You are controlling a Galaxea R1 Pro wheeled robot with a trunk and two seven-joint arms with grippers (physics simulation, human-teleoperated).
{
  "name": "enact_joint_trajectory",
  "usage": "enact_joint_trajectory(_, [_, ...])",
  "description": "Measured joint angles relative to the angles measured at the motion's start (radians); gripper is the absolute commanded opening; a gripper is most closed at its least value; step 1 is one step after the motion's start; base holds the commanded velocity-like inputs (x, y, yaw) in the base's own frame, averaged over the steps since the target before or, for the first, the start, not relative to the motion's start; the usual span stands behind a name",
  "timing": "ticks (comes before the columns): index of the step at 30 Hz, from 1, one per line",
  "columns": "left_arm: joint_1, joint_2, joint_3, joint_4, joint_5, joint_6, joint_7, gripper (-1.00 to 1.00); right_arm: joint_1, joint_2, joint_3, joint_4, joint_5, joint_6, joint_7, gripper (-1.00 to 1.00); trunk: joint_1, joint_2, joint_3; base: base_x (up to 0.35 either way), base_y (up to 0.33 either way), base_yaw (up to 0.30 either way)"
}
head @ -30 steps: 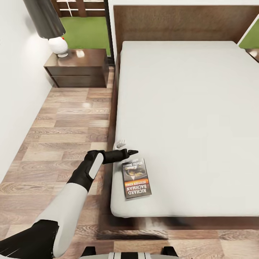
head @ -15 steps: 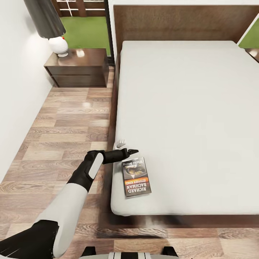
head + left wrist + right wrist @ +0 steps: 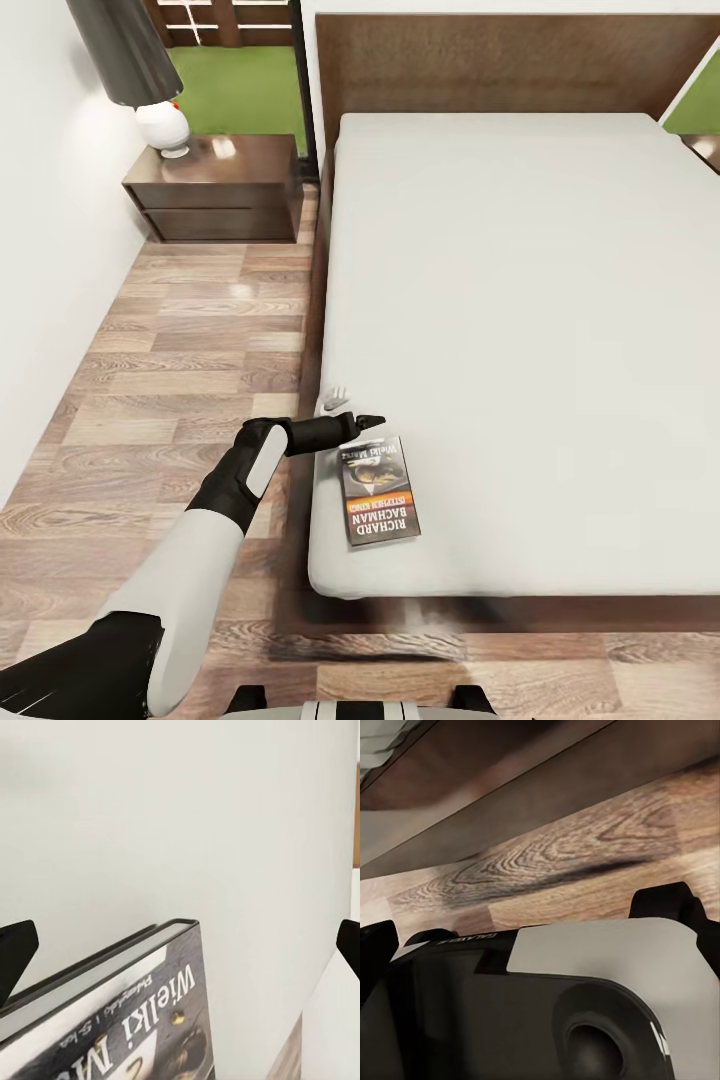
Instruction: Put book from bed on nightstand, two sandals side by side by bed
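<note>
1. Lying flat near the foot corner of the bed (image 3: 520,330), on its plain, smooth pale mattress: the book (image 3: 378,492), a thin rectangular paperback with dark glossy cover, orange band, white block lettering.
2. Hovering at the book's far edge: left pincer (image 3: 362,422), black fingertips (image 3: 16,949) spread wide apart, book corner between them.
3. Standing beside the headboard: glossy dark two-drawer nightstand (image 3: 215,188), carrying a lamp (image 3: 160,125) with round white base.
4. Right pincer: cannot tell from the wood-plank floor (image 3: 585,870) view.

Hardly any change vs 1.0 s ago. Left gripper (image 3: 366,421) has held its pose by the top edge of the book (image 3: 378,492) at the bed's (image 3: 520,300) near corner. Book itself looks nudged very slightly; hard to tell more at this res.
</note>
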Motion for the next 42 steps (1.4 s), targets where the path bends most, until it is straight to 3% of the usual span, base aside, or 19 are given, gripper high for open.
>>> enact_joint_trajectory(33, [0.002,0.000,0.000,0.000,0.001,-0.001,0.000,1.00,0.000,0.000,0.000,0.000,0.000,0.000,0.000,1.00,0.000,0.000,0.000,-0.061,0.000,0.000])
enact_joint_trajectory(42, [0.002,0.000,0.000,0.000,0.001,-0.001,0.000,1.00,0.001,0.000,0.000,0.000,0.000,0.000,0.000,1.00,0.000,0.000,0.000,-0.218,0.000,0.000])
